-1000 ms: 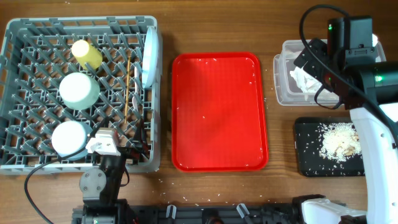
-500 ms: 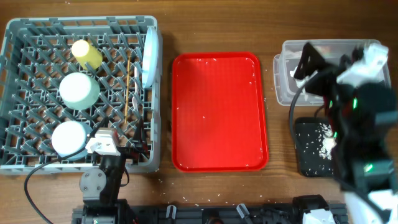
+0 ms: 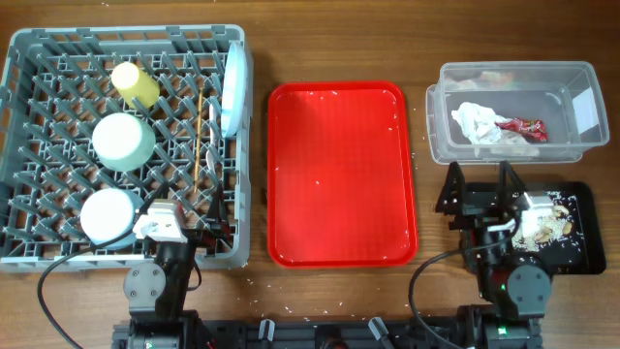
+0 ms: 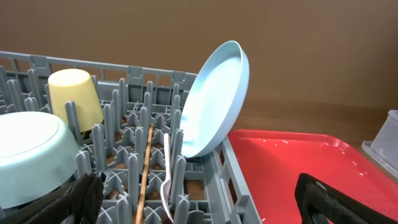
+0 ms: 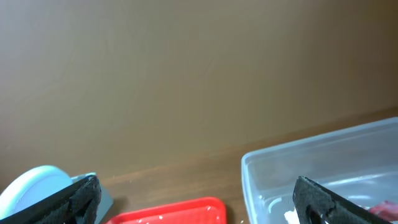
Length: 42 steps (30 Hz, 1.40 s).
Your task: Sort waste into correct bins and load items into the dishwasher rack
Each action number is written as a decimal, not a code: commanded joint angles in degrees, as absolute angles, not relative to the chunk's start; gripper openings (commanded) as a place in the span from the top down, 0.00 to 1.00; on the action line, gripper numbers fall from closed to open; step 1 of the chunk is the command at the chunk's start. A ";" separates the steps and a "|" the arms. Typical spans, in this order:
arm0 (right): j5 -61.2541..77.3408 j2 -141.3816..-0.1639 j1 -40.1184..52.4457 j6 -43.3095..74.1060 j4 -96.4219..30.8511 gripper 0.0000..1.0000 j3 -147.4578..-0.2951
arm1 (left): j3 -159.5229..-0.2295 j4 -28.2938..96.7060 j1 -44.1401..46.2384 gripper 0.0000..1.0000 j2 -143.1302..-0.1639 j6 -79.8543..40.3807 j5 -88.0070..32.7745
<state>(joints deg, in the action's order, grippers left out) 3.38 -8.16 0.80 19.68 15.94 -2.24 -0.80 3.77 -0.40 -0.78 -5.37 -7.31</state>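
Observation:
The grey dishwasher rack (image 3: pixel 19 44) holds a yellow cup (image 3: pixel 134 82), two pale bowls (image 3: pixel 123 141) (image 3: pixel 107 213), an upright blue-green plate (image 3: pixel 233 87), chopsticks (image 3: pixel 201 136) and a white utensil (image 4: pixel 166 180). The clear tub (image 3: pixel 584 102) holds the white napkin (image 3: pixel 477 123) and red wrapper (image 3: pixel 523 126). The black tray (image 3: pixel 586 254) holds rice-like food scraps (image 3: pixel 542 225). My left gripper (image 3: pixel 194 218) is open and empty over the rack's front right corner. My right gripper (image 3: pixel 480 189) is open and empty over the black tray's left end.
A red serving tray (image 3: pixel 339 174) lies in the middle with a few rice grains on it. Loose grains dot the wooden table around it. Both arms sit folded at the table's front edge.
My right arm has pulled back from over the clear tub to the front edge above the black tray. The napkin and wrapper now show in the tub. The left arm has not moved.

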 commanded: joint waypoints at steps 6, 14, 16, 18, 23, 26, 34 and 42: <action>-0.34 -0.19 -0.03 13.65 6.74 0.00 -0.30 | -0.36 3.81 -0.10 0.00 -0.34 -4.73 -6.94; 3.95 -0.19 -0.03 3.60 0.05 0.00 -0.30 | -0.36 3.81 -0.10 0.00 -0.32 -4.73 -6.94; 3.95 -0.21 -0.03 3.62 0.05 0.00 -0.30 | -0.36 3.81 -0.10 0.00 -0.32 -4.73 -6.94; 3.95 -0.21 -0.03 3.62 0.08 0.00 -0.30 | -0.36 3.81 -0.10 0.00 -0.32 -4.73 -6.94; 3.97 -0.21 -0.03 3.60 0.05 0.00 -0.30 | -0.36 3.81 -0.10 0.00 -0.32 -4.73 -6.96; 3.97 -0.25 -0.03 3.62 0.08 0.00 -0.30 | -0.36 3.81 -0.10 0.00 -0.32 -4.73 -6.94; 3.97 -0.43 -0.03 3.62 0.08 0.00 -0.30 | -0.36 3.81 -0.10 0.00 -0.32 -4.73 -6.96; 3.95 -0.43 -0.03 3.60 0.08 0.00 -0.30 | -0.36 3.81 -0.10 0.00 -0.32 -4.73 -6.96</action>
